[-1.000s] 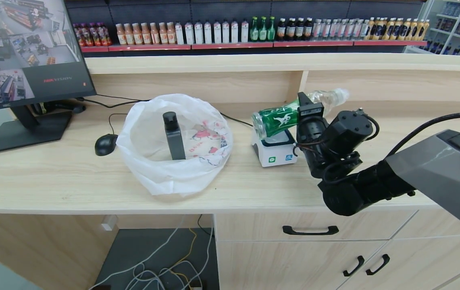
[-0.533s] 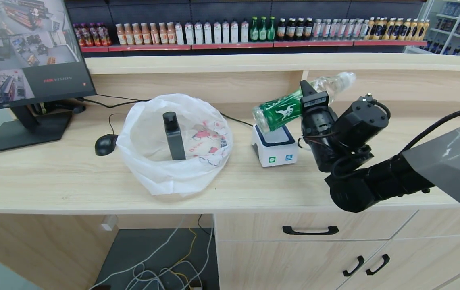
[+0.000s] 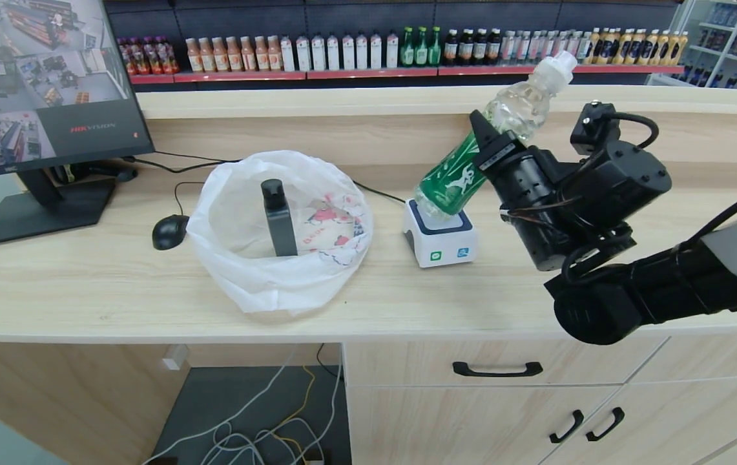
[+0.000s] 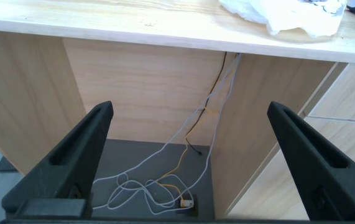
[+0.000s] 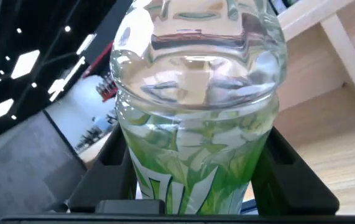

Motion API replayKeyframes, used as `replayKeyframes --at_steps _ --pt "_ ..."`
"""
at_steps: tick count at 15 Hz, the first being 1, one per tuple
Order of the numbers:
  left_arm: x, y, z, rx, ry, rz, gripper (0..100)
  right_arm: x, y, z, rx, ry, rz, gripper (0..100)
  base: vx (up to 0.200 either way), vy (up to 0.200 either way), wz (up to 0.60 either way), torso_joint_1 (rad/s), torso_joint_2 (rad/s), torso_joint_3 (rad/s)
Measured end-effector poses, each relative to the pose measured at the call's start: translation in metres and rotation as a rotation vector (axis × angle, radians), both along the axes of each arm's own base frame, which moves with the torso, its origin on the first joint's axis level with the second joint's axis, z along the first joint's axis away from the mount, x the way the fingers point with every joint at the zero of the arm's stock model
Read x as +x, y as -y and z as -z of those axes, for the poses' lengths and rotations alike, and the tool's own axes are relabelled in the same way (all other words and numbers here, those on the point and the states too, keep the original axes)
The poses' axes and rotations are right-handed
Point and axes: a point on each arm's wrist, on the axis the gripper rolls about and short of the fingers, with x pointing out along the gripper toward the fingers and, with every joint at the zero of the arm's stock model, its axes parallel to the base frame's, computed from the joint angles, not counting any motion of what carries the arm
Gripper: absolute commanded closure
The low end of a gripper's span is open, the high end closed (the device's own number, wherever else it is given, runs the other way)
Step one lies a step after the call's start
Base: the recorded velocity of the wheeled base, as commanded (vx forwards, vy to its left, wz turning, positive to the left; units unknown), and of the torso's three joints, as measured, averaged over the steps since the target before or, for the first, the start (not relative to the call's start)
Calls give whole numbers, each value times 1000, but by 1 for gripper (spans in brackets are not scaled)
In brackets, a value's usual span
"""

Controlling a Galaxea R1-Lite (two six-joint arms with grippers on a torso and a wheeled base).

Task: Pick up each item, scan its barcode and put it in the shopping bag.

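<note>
**Holding the bottle over the scanner, bag gaping alongside**

Head view first. Seeing the right gripper [image 3: 494,150] clamped around the bottle [image 3: 449,182] just above the green label. White cap tipped up toward 1 o'clock, base aimed down toward 7. Base parked right over the top of the white scanner [image 3: 440,242]; can't tell whether touching or just clear of it.

Placing the scanner at 3 o'clock from the shopping bag [image 3: 258,284], close beside its plastic but apart from it. Bag mouth slumped wide open, with a dark bottle [image 3: 280,219] standing upright inside. Got a mouse [image 3: 169,231] just off the bag at 9 o'clock and a monitor [image 3: 39,90] farther out at 10.

For room: a broad strip of counter [image 3: 84,290] wood from 6 to 8 o'clock of the bag, right out to the front edge. More wood at 3 o'clock of the scanner, under the right arm. Boxed in at 12 o'clock by a raised ledge [image 3: 342,100] running along the whole back.

Left wrist view next. Looking at the left gripper [image 4: 189,112] with its fingers [image 4: 96,134] spread wide, just out past the counter's front edge. Facing the open space under it, with loose cables [image 4: 152,186] trailing on the floor. Catching a scrap of bag plastic up on the countertop.

Right wrist view last. Staring along the bottle, its clear shoulder and green label pinched snug between the two black fingers.
</note>
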Motion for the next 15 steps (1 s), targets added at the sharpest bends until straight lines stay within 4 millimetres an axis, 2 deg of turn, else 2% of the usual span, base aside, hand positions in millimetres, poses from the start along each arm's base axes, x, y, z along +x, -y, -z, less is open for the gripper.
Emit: replayKeyframes --at_steps 2,4,6,9,14,15 --pt "0 0 0 0 0 0 0 -6 2 -8 -128 55 74 100 0 0 0 0 0 0" --pt "0 0 0 0 0 0 0 -14 5 -21 -349 179 138 100 0 0 0 0 0 0" --pt "0 0 0 0 0 0 0 -22 15 -24 -453 290 164 100 0 0 0 0 0 0" --pt "0 0 0 0 0 0 0 -28 20 -1 -531 231 159 100 0 0 0 0 0 0" --pt "0 0 0 0 0 0 0 -33 21 5 -510 198 127 100 0 0 0 0 0 0" --pt "0 0 0 0 0 0 0 -33 21 5 -508 199 129 100 -200 0 0 -7 7 2"
